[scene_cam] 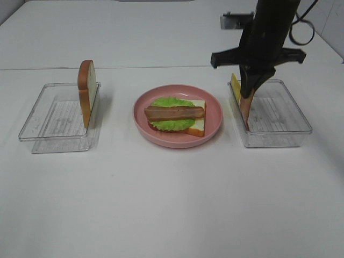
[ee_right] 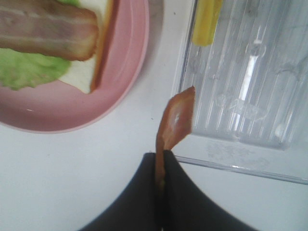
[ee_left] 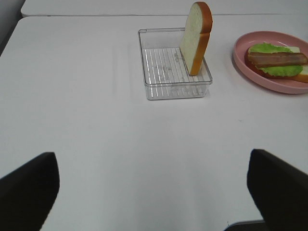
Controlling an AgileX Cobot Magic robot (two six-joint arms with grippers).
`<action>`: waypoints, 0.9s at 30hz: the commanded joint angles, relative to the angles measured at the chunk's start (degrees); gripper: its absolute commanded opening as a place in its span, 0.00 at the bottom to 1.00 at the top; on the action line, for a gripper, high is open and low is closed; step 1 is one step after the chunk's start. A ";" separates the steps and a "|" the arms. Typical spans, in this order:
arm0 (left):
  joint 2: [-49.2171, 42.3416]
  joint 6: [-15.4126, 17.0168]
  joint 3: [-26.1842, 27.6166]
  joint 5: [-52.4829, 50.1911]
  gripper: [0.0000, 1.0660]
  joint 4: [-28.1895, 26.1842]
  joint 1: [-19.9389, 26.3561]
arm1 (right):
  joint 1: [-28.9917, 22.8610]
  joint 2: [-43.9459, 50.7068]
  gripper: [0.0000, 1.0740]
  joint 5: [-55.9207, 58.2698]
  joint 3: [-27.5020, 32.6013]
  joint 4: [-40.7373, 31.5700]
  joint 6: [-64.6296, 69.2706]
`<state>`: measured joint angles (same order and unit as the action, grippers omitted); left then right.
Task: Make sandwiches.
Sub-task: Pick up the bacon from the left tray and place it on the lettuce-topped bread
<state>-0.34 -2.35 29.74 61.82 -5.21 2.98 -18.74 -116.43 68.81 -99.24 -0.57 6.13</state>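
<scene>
2 clear plastic trays with ribbed floors, the left tray (scene_cam: pixel 54 121) and the right tray (scene_cam: pixel 279 115), flank a round pink plate (scene_cam: pixel 215 115) on the smooth white table (scene_cam: pixel 172 204).

And the right gripper (scene_cam: pixel 248 94) is clamped tight on a strip (scene_cam: pixel 247 105): thin, reddish-brown, glossy, curling at its free end. It hangs right at the right tray's plate-side wall, with its tip by the rim. The wrist view does not settle whether it touches the plastic.

Just beside it, 1 flat yellow cheese slice (scene_cam: pixel 235 86) stands on edge against that same wall.

On the plate, the sandwich is half built. 1 square bread base (scene_cam: pixel 198 124), white with a brown crust, lies flat. Frilly green lettuce (scene_cam: pixel 171 102) spreads over it. 1 long streaky bacon (scene_cam: pixel 174 112) lies across the top.

Over in the left tray, 1 top slice (scene_cam: pixel 86 91) stands upright on its crust, leaning on the wall nearest the plate.

The left gripper (ee_left: pixel 150 159) is released, its 2 dark fingers (ee_left: pixel 29 187) spread wide above bare table, well apart from the left tray.

Room to move? A narrow gap separates the plate from each tray, while broad open tabletop lies in front of all 3.
</scene>
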 commanded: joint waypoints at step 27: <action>-1.09 0.06 -0.17 -0.52 0.92 -0.74 -0.11 | -0.11 -8.08 0.00 -20.23 -0.46 -49.68 -20.40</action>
<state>-0.34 -2.35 29.74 61.82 -5.21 2.98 -18.85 -124.50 49.22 -99.58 -48.59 -13.06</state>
